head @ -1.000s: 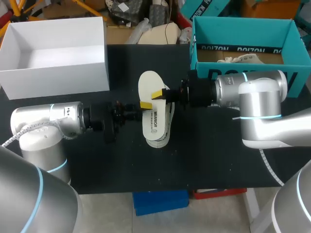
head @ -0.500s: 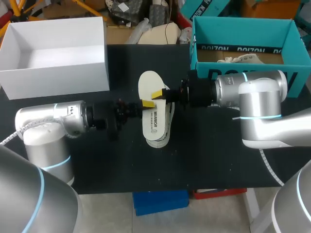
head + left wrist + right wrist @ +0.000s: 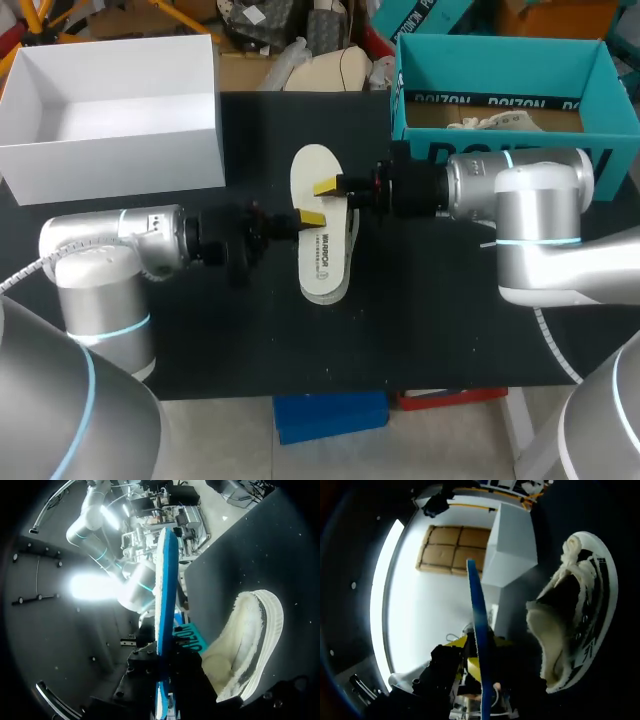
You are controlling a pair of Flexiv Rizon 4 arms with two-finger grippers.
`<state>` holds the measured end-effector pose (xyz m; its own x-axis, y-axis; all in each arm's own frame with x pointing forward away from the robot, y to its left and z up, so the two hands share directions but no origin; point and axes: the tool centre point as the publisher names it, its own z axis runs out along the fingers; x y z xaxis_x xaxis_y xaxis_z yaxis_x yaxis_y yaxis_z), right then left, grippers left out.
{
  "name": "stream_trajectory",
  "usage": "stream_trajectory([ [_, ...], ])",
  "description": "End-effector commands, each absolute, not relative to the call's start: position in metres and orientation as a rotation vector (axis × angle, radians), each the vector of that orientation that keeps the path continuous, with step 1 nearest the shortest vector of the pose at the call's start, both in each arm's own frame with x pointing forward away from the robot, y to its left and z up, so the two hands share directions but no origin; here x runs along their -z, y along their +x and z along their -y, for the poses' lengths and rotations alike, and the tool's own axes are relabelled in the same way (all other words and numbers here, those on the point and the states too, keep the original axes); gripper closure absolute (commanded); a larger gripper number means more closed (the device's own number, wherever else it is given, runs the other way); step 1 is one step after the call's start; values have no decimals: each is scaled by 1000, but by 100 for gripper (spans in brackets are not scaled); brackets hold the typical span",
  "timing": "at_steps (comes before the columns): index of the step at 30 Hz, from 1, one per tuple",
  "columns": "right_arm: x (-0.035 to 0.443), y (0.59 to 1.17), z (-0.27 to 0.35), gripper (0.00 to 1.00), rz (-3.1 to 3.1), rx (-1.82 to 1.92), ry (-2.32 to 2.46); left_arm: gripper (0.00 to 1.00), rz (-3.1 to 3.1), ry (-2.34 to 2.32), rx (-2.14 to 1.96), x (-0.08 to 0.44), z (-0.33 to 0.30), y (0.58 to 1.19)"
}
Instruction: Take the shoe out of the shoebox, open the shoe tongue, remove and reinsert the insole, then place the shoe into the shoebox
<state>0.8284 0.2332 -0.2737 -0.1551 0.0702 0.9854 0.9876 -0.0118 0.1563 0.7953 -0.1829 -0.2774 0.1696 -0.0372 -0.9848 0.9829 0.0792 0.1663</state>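
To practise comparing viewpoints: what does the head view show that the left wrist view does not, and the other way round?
Head view only: the white box, the insole's broad white face, and the yellow tips of the left end effector and right end effector on it. Left wrist view only: the insole edge-on, showing blue, and the shoe's fleecy lining. Both: insole, shoe, teal shoebox, right arm.

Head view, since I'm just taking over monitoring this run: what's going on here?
The left arm holds the insole flat above the shoe, which lies on the black table. The left gripper pinches the insole and the right gripper is letting go of it. The insole is out of the shoe, and the shoe is outside the teal shoebox and the white box.
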Motion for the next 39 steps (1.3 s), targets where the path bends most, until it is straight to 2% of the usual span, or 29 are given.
stream_trajectory([
  [1,271,821,-226,0,1408,1321,-1207,100,-1129,1260,1098,272,181,799],
  [24,245,749,-134,0,1662,1238,-1471,100,-1544,1656,1225,281,179,745],
  [39,245,749,-134,0,1662,1238,-1471,100,-1555,1719,1235,283,179,739],
])
